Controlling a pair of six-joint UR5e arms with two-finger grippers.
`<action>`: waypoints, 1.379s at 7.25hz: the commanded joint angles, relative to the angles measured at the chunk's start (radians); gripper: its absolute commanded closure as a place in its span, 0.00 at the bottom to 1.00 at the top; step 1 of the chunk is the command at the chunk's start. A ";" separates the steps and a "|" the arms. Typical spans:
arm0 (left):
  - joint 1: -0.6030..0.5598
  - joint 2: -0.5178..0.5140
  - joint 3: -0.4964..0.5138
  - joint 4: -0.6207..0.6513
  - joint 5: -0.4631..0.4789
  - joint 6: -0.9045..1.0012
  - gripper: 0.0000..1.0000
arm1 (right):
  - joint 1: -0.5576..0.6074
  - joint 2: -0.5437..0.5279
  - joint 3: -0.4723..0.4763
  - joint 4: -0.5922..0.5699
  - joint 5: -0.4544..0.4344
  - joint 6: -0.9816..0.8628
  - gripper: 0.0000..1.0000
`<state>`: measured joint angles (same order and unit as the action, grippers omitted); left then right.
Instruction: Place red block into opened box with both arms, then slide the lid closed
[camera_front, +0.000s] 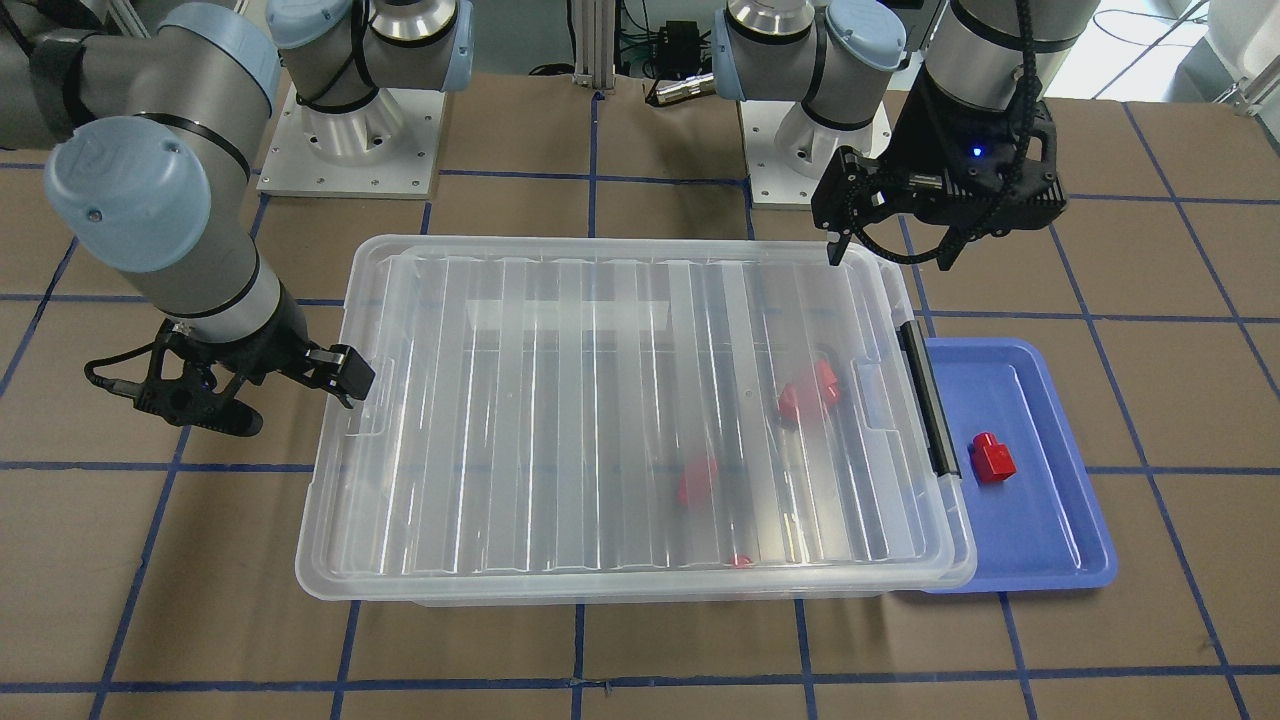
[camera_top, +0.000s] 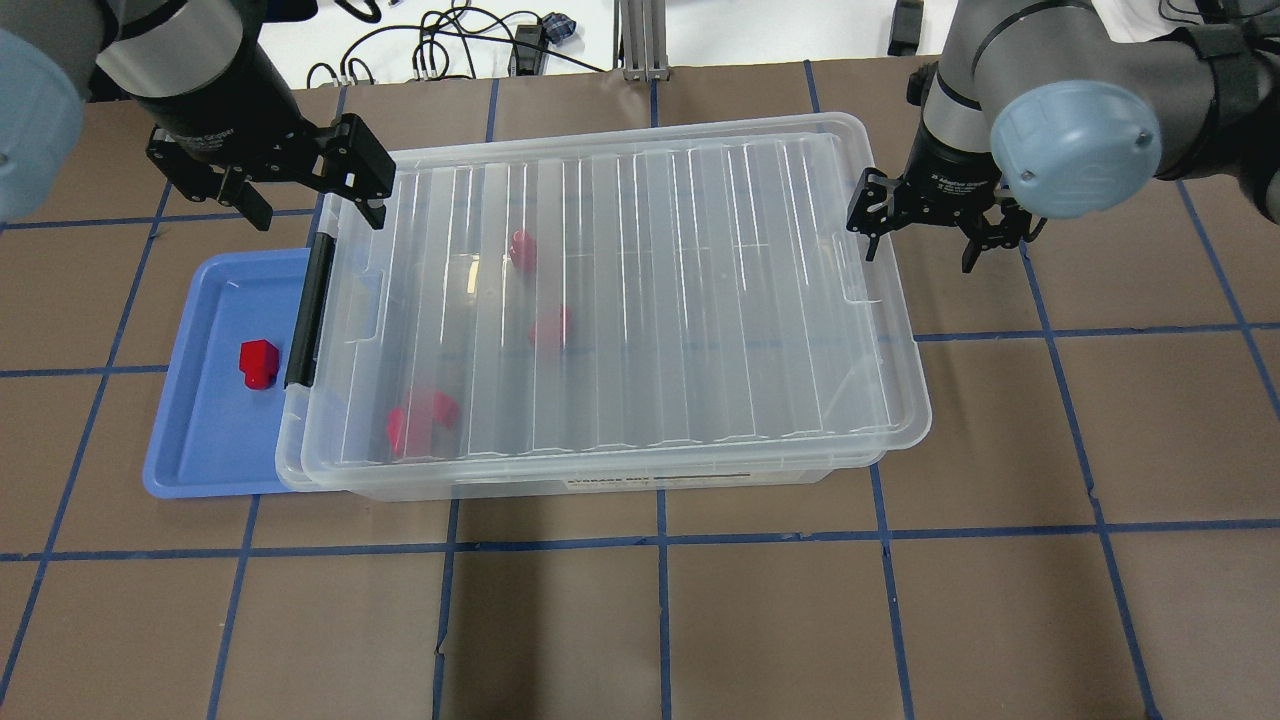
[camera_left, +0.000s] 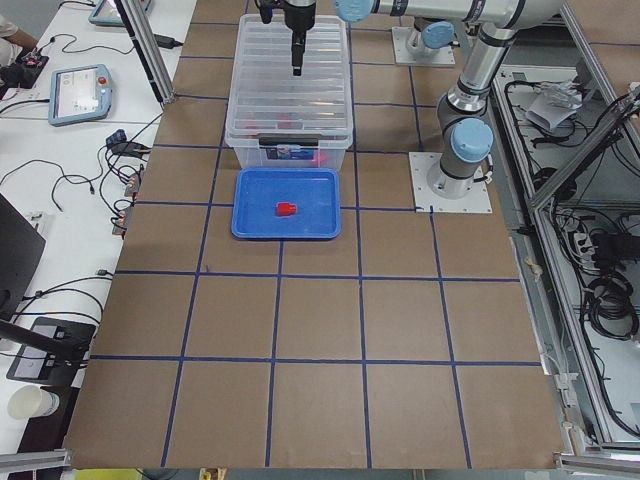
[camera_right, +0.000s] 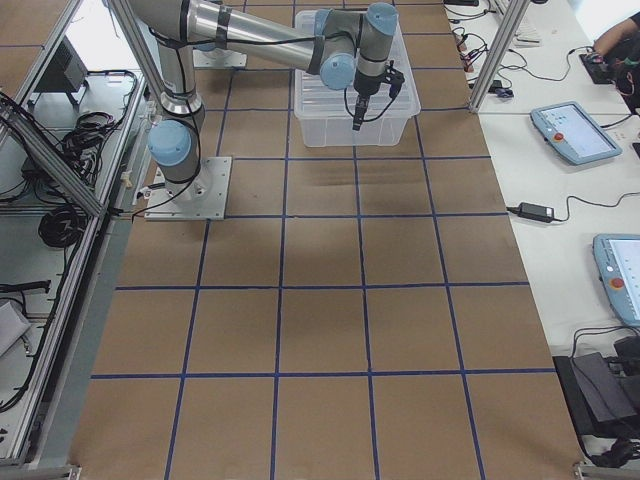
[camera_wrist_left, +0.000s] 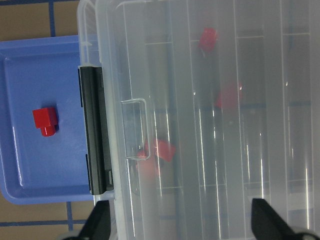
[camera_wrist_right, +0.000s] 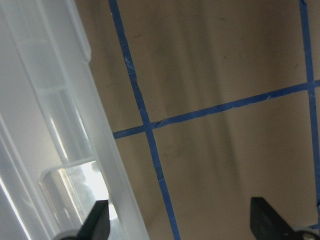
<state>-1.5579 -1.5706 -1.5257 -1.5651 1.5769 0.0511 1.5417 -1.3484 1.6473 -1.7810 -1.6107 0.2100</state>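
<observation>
Overhead exterior: lid (camera_top: 700, 300) blurs red blocks (camera_top: 420, 422) beneath.

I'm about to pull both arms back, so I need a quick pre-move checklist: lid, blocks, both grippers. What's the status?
1. Lid lies over the box: ok. Fully seated: cannot tell.
2. Red blocks inside: ok, three show through the lid.
3. Left gripper open and empty: ok.
4. Right gripper open and empty: ok. Clear of the box rim: cannot tell.
5. Blue tray emptied: not ok, one red block lies in it.
</observation>
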 joint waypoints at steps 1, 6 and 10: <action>-0.001 -0.003 -0.002 -0.001 0.002 0.001 0.00 | -0.008 0.015 -0.003 -0.005 -0.012 -0.003 0.00; -0.002 -0.045 0.025 -0.018 0.002 0.010 0.00 | -0.070 0.015 0.000 -0.002 -0.058 -0.128 0.00; 0.060 -0.088 0.032 -0.023 0.003 0.015 0.00 | -0.167 0.014 -0.001 0.000 -0.107 -0.282 0.00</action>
<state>-1.5343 -1.6475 -1.4968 -1.5840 1.5816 0.0710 1.4059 -1.3344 1.6462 -1.7802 -1.7112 -0.0224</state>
